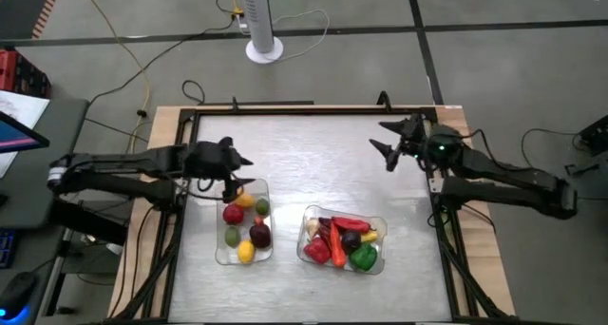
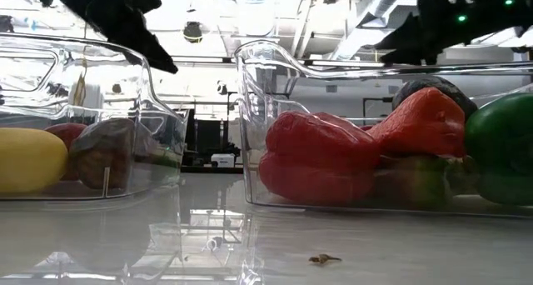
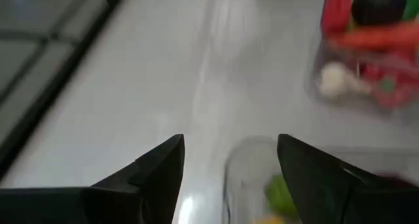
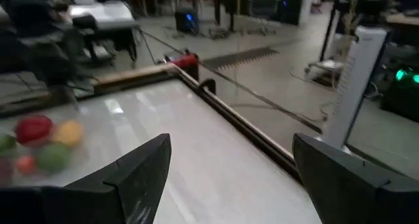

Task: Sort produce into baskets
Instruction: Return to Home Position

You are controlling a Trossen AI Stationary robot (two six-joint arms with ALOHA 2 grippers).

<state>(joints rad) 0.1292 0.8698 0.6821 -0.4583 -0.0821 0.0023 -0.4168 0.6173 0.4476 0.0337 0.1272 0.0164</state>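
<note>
Closest to me, on the near side of the table (image 1: 313, 163), two clear baskets sit side by side with a gap between them. The left basket (image 1: 219, 241) has a lemon (image 1: 247, 253) at its near end. Behind that come a dark purple round (image 1: 259, 235) beside a small green piece (image 1: 232, 237), then a red round (image 1: 233, 213), a lime (image 1: 262, 207) and a yellow-orange piece (image 1: 245, 200) at the far end. The right basket (image 1: 382, 225) is fuller. A red pepper (image 1: 318, 252) and a green pepper (image 1: 363, 258) press against its near wall, with a dark round (image 1: 350, 239), a garlic (image 1: 313, 228) and a red chilli (image 1: 350, 222) heaped behind. All the produce I can see lies inside one basket or the other. A tiny brown scrap (image 2: 323, 258) lies on the table just in front of the right basket.

Farther back, the left gripper (image 1: 245, 172) hovers over the far rim of the left basket, its fingers partly open with nothing between them. The right gripper (image 1: 387, 144) hangs over bare table toward the far right corner, well apart from the right basket, fingers wide and empty.

Beyond the table's far edge there is grey floor, where a white pole (image 1: 264, 21) stands on a round base and a yellow cable (image 1: 133, 49) trails past.
</note>
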